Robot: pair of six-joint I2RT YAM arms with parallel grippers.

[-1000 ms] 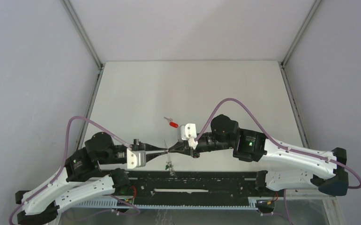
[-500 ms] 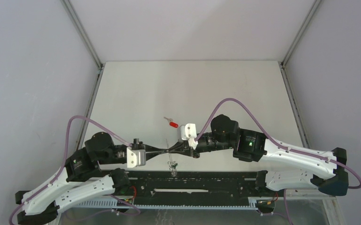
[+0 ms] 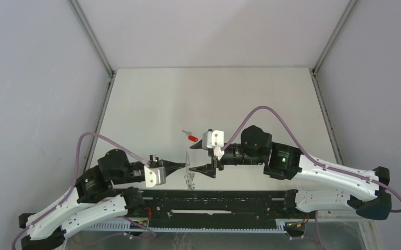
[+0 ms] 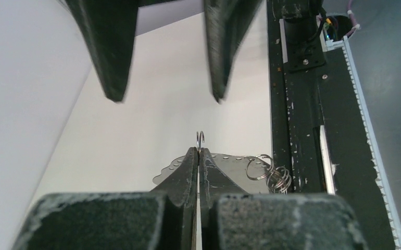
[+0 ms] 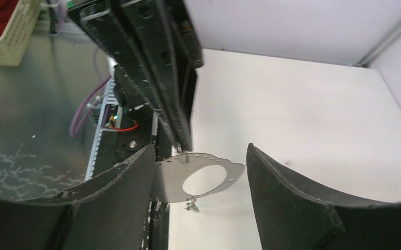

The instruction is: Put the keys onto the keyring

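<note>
Left claw is pinched shut on the keyring, near the desk's front edge. Right claw is spread wide either side of it. Red key lies just beyond.

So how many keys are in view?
1: the red-headed key on the table, beyond the right gripper. A second may hang from the keyring at the left gripper; too small to tell.

The left arm and right arm wear white shells over black joints, and each carries a purple cable. A green light glows on the right arm. A white camera block sits at each wrist. The left tool and right tool have black tapered fingers, seemingly rough-faced.
</note>
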